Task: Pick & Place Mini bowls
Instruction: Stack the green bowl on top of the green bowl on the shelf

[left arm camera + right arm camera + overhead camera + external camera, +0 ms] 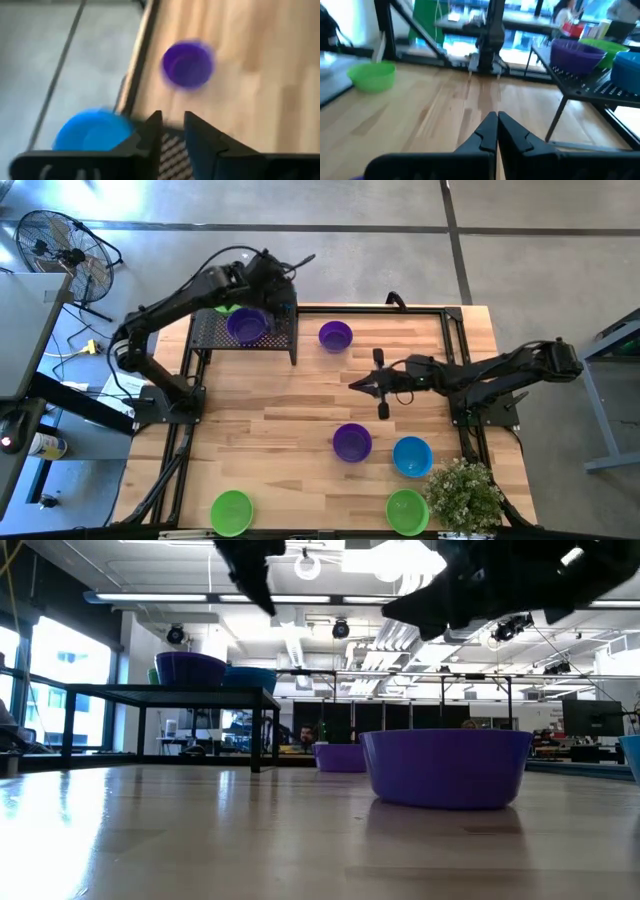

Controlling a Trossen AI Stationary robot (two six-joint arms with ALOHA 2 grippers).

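A black mesh rack [215,332] at the table's far left carries a purple mini bowl [246,325], a green one [228,308] and a blue one [92,131]. My left gripper [172,125] hovers above the rack's right part, slightly open and empty, slanting down toward a purple bowl [335,336] that rests on the table just right of the rack. My right gripper [352,385] is shut and empty above the table's middle. Purple [352,442], blue [412,456] and two green bowls [232,512] [406,510] stand upright on the near half of the table.
A potted plant [465,492] stands at the near right corner. Black frame rails [455,330] run along the table's edges. Bare wood lies between the rack and the near bowls. A floor fan [60,255] stands beyond the far left corner.
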